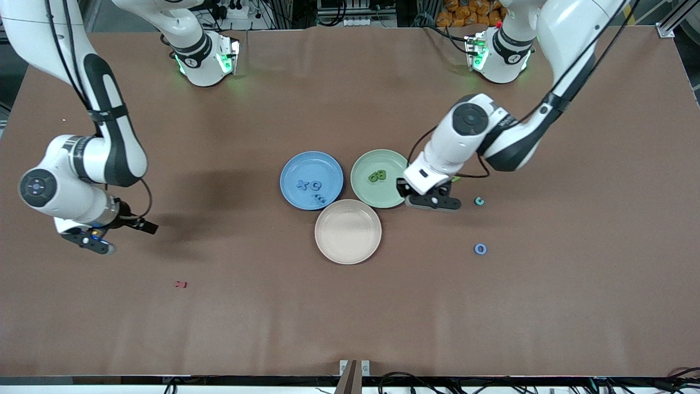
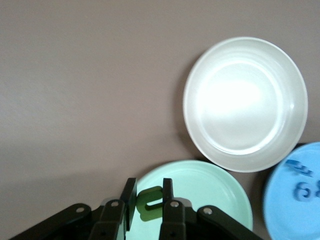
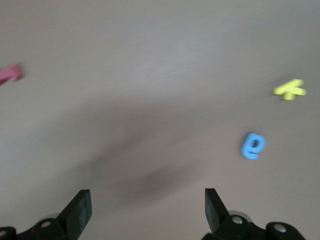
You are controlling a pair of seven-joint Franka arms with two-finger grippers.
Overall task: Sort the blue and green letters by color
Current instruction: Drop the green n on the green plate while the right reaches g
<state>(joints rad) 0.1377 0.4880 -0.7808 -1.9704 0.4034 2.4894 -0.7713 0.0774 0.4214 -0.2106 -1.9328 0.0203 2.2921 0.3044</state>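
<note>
jaws of the left gripper (image 2: 148, 204) are pinched tight on a green letter (image 2: 149, 201), held upright between them just over the rim of the green plate (image 2: 210, 186), at the edge toward the left arm's end of the surface. to do this step well, i judge the letter should be carried a little farther in over the plate's bowl before release, so it drops flat beside the two green letters (image 1: 377, 175) already lying there rather than tipping off the rim. a low, gentle opening would keep it from bouncing.

outward from there, the blue plate (image 1: 311, 180) sits beside the green one and holds several blue letters (image 1: 309, 186); the cream plate (image 1: 348, 231) lies nearer the front camera, touching both. two more blue letters wait on the bare surface (image 1: 547, 273): one (image 1: 479, 201) close to the left gripper, another (image 1: 480, 249) nearer the camera.

jaws of the right gripper (image 3: 145, 210) stand wide apart and hold nothing; that arm moves over the surface at its own end, with a dark red letter (image 1: 180, 284), a blue letter (image 3: 253, 145) and a yellow letter (image 3: 290, 89) in its wrist view.
</note>
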